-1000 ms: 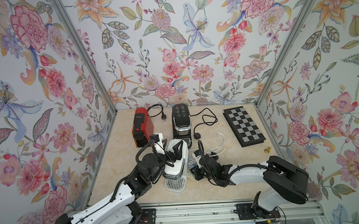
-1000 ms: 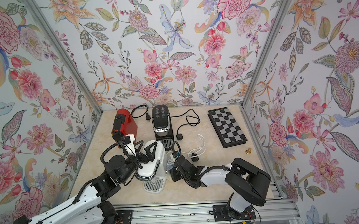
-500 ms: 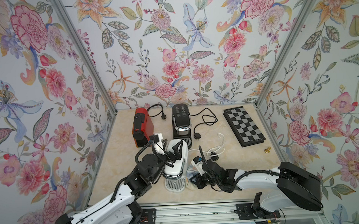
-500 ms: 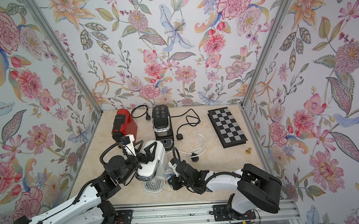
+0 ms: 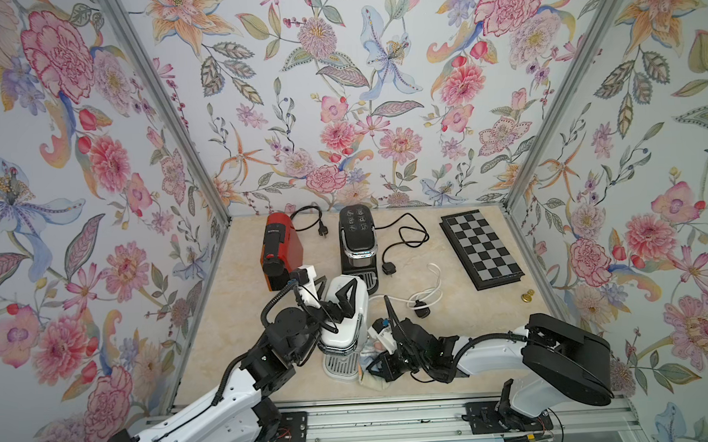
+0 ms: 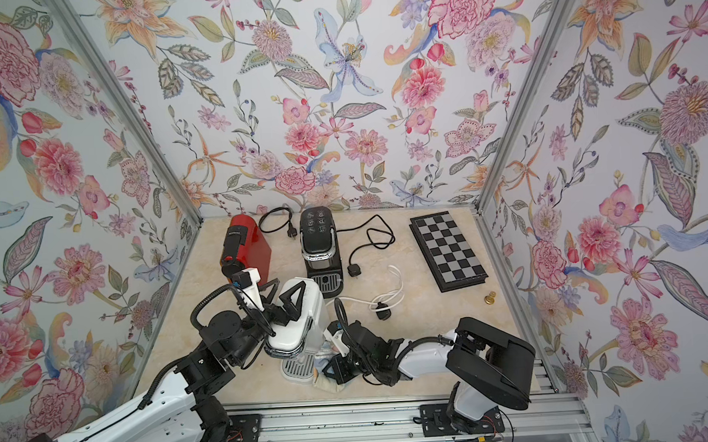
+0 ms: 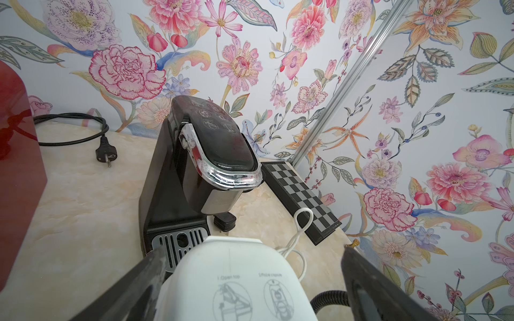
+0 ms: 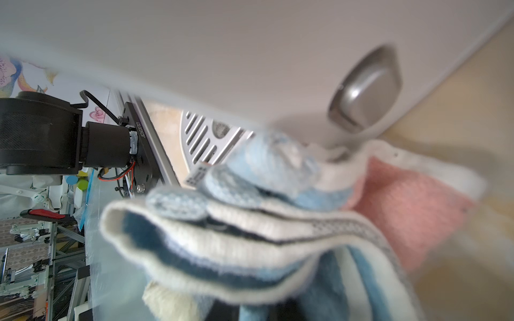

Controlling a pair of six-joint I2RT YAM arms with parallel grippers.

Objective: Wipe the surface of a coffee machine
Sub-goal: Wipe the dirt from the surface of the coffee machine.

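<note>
1. Shows, from above, a two-armed robot at a pale stone-look tabletop (image 5: 241, 319) walled in by flowered paper.
2. Places the white coffee machine (image 5: 346, 318) upright near the middle of the tabletop's front edge, with its drip tray (image 5: 340, 367) pointing toward that edge.
3. Finds the left gripper (image 5: 336, 302) spread wide, straddling the machine's rounded top; cannot tell whether its fingers (image 7: 125, 289) actually press on the shell.
4. Finds the right gripper (image 5: 374, 370) clamped tight on a striped cloth (image 8: 250, 222) of blue, white and pink, bunched low against the machine's right side, just beside the drip tray.
5. Reads as the middle of the wiping step: lower right side under the cloth, with the left arm seemingly there to brace the machine.
6. Calls next for a steady drag of the cloth along the shell, with firm enough pressure to clean but not enough to slide or tip the machine.
7. Calls also for a grip that keeps the cloth from slipping out, and for care near the loose white cord (image 5: 424, 291) lying just behind the right arm.
8. Leaves a red coffee machine (image 5: 281, 251) and a black coffee machine (image 5: 357, 240) toward the back edge, and a chessboard (image 5: 480, 248) toward the back right corner.
</note>
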